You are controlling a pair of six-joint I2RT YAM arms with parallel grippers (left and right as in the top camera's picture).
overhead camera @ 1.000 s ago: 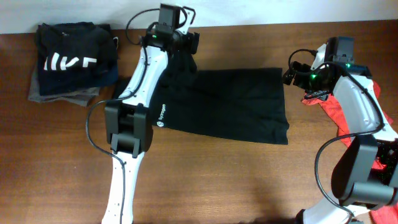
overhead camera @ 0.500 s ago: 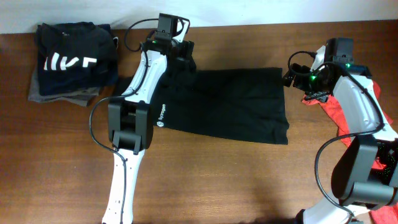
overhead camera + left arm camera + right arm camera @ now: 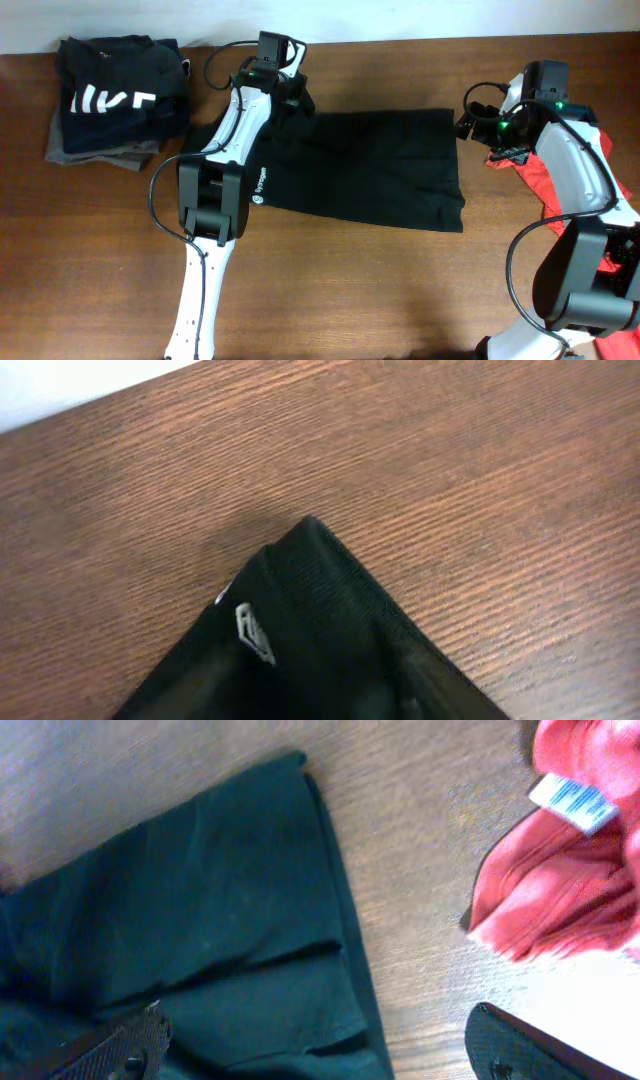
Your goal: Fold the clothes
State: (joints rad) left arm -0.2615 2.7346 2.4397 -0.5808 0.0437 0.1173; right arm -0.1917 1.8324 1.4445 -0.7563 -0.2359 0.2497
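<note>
Left hand [image 3: 298,98] at black garment [image 3: 380,170] corner, grip unclear; right hand [image 3: 470,121] spread wide, alongside.

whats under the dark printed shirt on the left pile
A grey folded garment peeks out below the printed shirt; most of it is covered, and anything deeper cannot be seen.

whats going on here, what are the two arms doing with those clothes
Two robot arms are folding clothes on a wooden table. A black garment lies spread flat in the middle. The left gripper is down at its far left corner; whether it has gripped the cloth can't be seen. The right gripper hangs open by the garment's right edge, beside a red shirt. A stack of folded clothes sits at the table's far left.
</note>
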